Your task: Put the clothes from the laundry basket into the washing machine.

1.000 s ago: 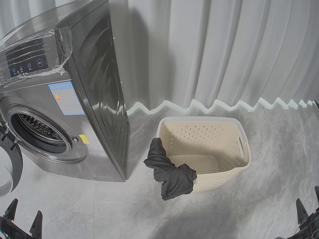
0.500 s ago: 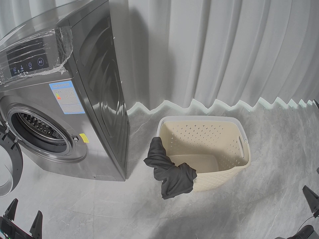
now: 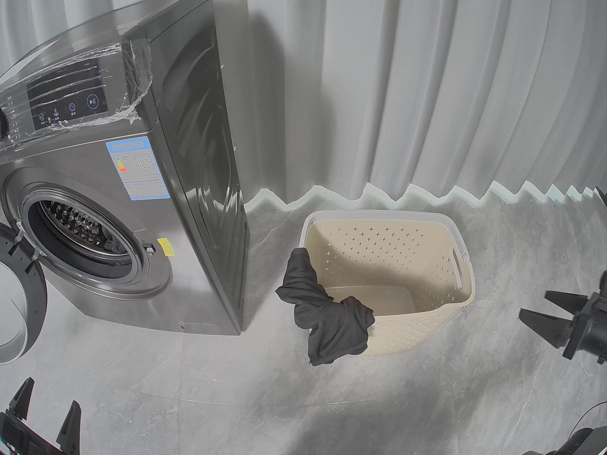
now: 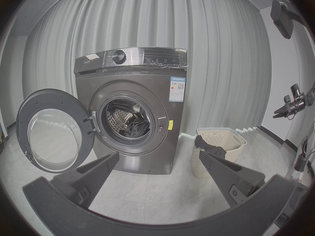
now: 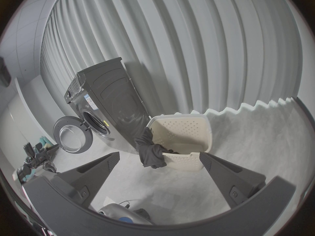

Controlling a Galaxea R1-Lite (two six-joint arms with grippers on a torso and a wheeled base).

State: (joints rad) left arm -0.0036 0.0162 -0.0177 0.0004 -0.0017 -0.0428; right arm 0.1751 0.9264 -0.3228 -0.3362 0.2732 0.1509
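A cream laundry basket (image 3: 386, 217) stands on the floor to the right of the grey washing machine (image 3: 190, 127). A dark grey garment (image 3: 325, 323) hangs over the basket's near left corner, partly outside it. The machine's round door (image 3: 22, 311) is swung open, and dark clothes (image 4: 137, 128) lie in the drum. My left gripper (image 3: 50, 392) is low at the near left, open and empty. My right gripper (image 3: 534, 304) hovers right of the basket, open and empty, fingers pointing toward it. The right wrist view looks down on the basket (image 5: 197, 128) and garment (image 5: 149, 151).
White curtains (image 3: 411, 83) hang behind the basket and machine. Grey marble floor (image 3: 253, 399) lies open between me and the basket. The open door juts out at the near left by my left gripper.
My right gripper has moved from the bottom right corner to the right edge, now pointing at the basket. The head camera shifted slightly. The left gripper, basket and garment stayed put.
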